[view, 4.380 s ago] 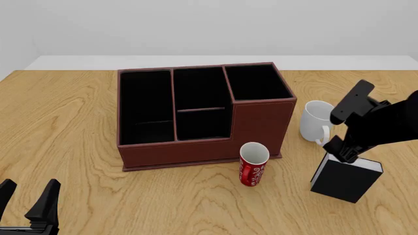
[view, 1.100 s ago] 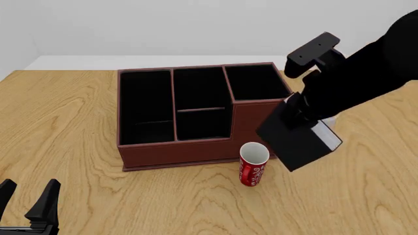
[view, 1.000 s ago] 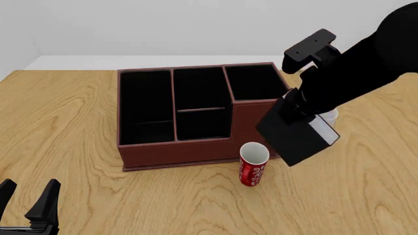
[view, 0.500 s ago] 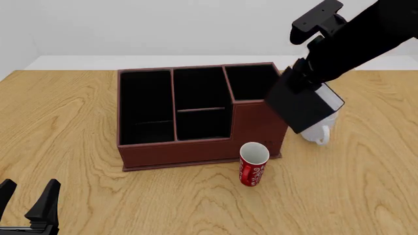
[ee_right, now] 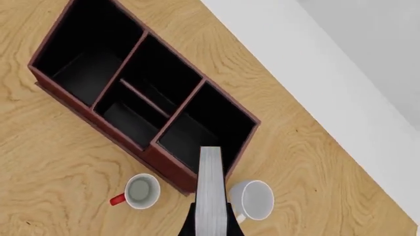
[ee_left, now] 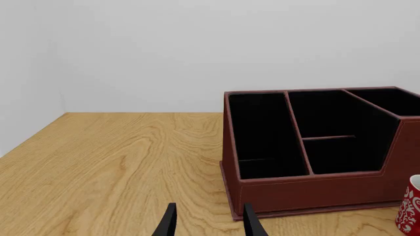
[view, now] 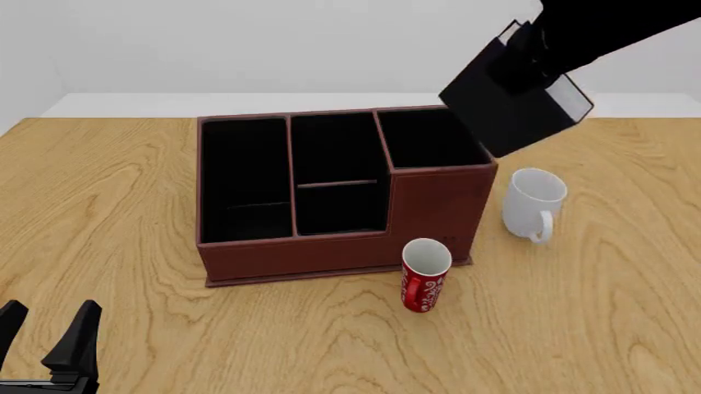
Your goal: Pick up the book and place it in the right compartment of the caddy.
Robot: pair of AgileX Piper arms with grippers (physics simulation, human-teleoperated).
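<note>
The black book (view: 513, 105) with white page edges hangs tilted in the air, above the right end of the reddish-brown caddy (view: 328, 251). My right gripper (view: 526, 57) is shut on its upper part. In the right wrist view the book's page edge (ee_right: 211, 189) lies over the front wall of the right compartment (ee_right: 200, 130), between my right gripper's fingers (ee_right: 211, 227). That tall, black-lined right compartment (view: 431, 138) holds nothing. My left gripper (view: 49, 343) is open low at the near left, far from the caddy (ee_left: 315, 189), with nothing between its fingers (ee_left: 169, 223).
A red mug stands upright just in front of the caddy's right part. A white mug (view: 533, 202) stands to the right of the caddy. Both also show in the right wrist view: the red mug and the white mug (ee_right: 253, 199).
The right arm has lifted the book higher and farther back, from beside the caddy's right wall to above its right end. The white mug is uncovered now. The left arm has not moved.
</note>
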